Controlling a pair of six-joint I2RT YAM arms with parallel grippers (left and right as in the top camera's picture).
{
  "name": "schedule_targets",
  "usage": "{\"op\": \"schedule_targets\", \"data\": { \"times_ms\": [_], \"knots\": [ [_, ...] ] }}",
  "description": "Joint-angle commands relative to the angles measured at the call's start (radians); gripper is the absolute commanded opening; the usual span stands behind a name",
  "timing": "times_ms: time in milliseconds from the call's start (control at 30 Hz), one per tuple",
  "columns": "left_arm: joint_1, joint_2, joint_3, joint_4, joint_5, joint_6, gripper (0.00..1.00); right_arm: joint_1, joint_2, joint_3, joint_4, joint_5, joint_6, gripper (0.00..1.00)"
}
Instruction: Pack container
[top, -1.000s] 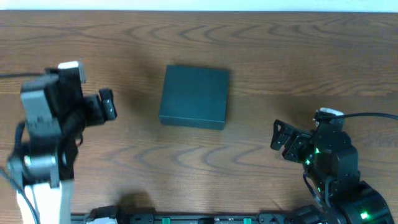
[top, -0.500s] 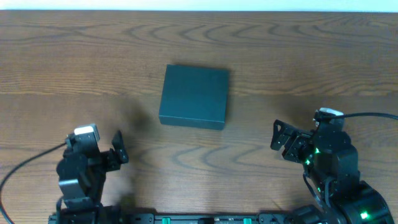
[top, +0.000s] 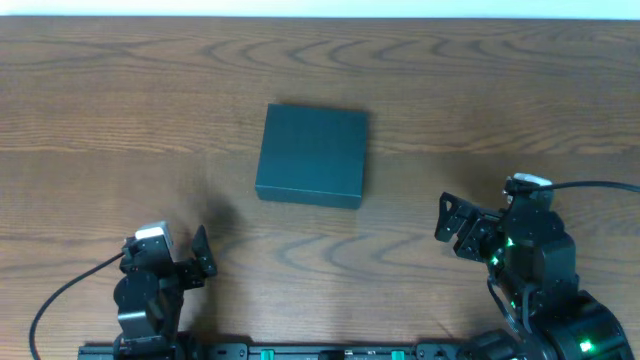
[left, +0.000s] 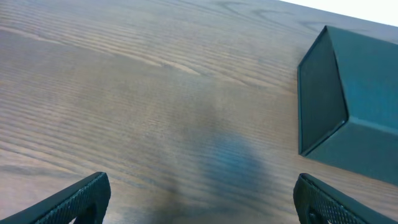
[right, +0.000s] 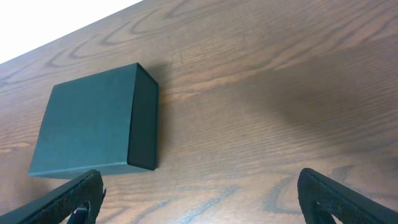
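We see a plain dark teal container (top: 312, 155) on a brown table (top: 500, 90) with wavy, possibly printed, wood grain.

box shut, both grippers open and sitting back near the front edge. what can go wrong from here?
1. The container is shut flush, with no visible gap or tab. A finger may slip off, or just shove it across the table.
2. Nothing braces it. The left gripper and right gripper are both clear of it, so a one-armed opening attempt might drag or tip it.
3. No items to pack show in any view.
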Motion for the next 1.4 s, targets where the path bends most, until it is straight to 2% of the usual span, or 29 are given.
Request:
{"op": "schedule_targets", "data": {
  "times_ms": [0, 333, 500, 1367],
  "knots": [
    [-0.011, -0.025, -0.029, 0.005, -0.011, -0.012, 0.95, -0.007, -0.002, 0.003, -0.003, 0.003, -0.012, 0.99],
    [-0.04, -0.025, -0.034, 0.003, -0.031, -0.007, 0.95, -0.007, -0.002, 0.003, -0.003, 0.003, -0.012, 0.99],
    [-0.089, -0.025, -0.034, 0.004, -0.034, 0.041, 0.95, -0.007, -0.002, 0.003, -0.003, 0.003, -0.012, 0.99],
    [-0.09, -0.025, -0.034, 0.004, -0.033, 0.041, 0.95, -0.007, -0.002, 0.003, -0.003, 0.003, -0.012, 0.99]
  ]
}}
